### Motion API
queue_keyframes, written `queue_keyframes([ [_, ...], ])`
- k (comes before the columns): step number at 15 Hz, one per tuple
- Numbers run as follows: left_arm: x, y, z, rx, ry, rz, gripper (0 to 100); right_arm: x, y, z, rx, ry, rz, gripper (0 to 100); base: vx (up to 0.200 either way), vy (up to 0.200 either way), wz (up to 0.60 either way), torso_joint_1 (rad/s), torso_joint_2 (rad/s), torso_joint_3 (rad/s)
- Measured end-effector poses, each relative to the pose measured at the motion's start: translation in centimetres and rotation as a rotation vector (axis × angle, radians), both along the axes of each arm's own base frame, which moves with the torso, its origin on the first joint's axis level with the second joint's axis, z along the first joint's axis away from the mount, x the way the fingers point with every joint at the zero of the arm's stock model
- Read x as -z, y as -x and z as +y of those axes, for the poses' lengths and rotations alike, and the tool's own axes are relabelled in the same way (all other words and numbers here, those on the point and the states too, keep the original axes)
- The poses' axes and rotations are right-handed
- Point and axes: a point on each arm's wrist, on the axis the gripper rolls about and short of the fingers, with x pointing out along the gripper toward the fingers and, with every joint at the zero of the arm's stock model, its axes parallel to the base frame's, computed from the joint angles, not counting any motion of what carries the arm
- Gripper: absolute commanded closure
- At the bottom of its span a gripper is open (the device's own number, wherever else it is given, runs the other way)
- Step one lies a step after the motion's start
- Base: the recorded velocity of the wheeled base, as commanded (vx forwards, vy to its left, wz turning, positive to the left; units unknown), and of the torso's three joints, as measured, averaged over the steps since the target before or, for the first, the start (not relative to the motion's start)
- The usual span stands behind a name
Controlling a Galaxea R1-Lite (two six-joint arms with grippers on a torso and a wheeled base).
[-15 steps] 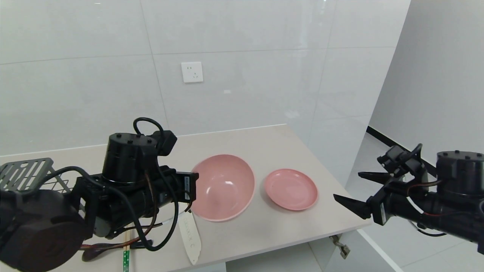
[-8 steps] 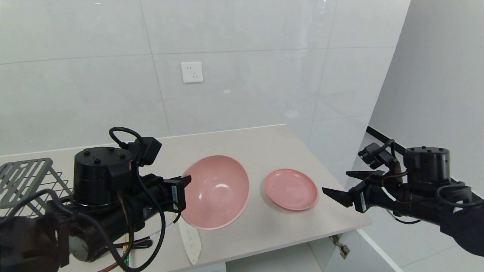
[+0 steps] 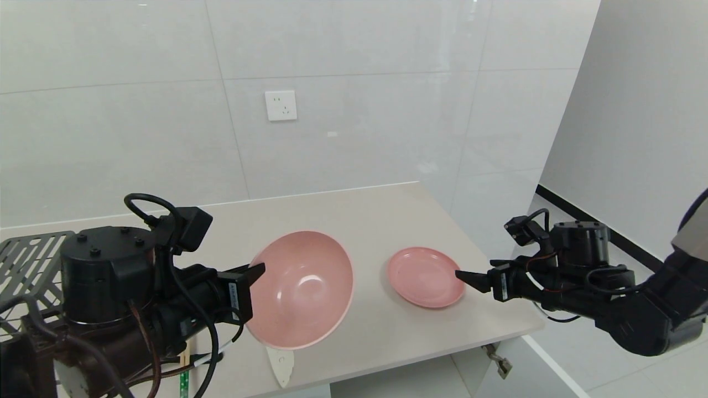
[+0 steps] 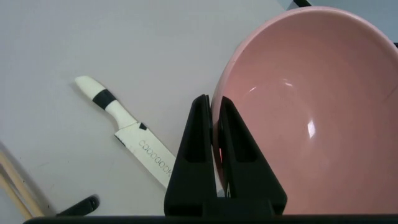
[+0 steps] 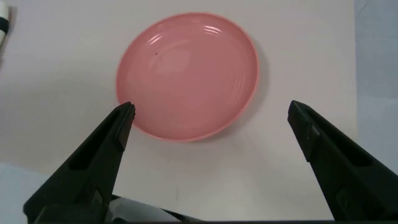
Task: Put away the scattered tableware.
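Clamping the left pincer (image 3: pixel 257 271) (image 4: pixel 211 106) tight on the rim of a large round pink plastic bowl (image 3: pixel 304 290) (image 4: pixel 311 112), one black finger inside the wall and the other outside. Holding that bowl steeply tilted over the near left part of the pale beige surface (image 3: pixel 359 215), hollow turned upward and to the right. Hanging its lower edge above the blade of a white knife with a black band on its handle (image 3: pixel 281 365) (image 4: pixel 134 140), the knife lying flat on the surface. Impossible to tell whether the bowl's lower edge is touching anything beneath it.

Leaving a small round pink plastic plate (image 3: pixel 425 276) (image 5: pixel 186 74) lying flat on the surface, to the right of the bowl and apart from it, close to the right edge.

Hovering the right pincer (image 3: pixel 474 268) (image 5: pixel 211 109) at the plate's right side, fingers spread wide and gripping nothing, one fingertip (image 5: pixel 127 111) coming above the plate's rim. That fingertip is not touching the rim.

Showing also a dark wire dish rack (image 3: pixel 27 254) standing at the far left of the surface, beyond the left arm, and pale wooden chopsticks (image 4: pixel 13 180) lying near the knife, apart from it.
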Motion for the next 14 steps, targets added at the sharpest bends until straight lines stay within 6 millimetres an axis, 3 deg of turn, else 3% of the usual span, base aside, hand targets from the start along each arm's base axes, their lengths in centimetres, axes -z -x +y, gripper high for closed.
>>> queue_keyframes([
  [5,0.1,0.2,0.1,0.006,-0.003,0.003,100,3.5,-1.1,0.2,0.015,0.009,0.077,0,0.000,0.000,0.00,0.000,0.00,0.000],
  [14,0.1,0.2,0.0,0.009,-0.004,0.005,100,5.9,-4.0,1.1,0.052,0.014,0.080,0,0.000,0.000,0.00,0.000,0.00,0.000],
])
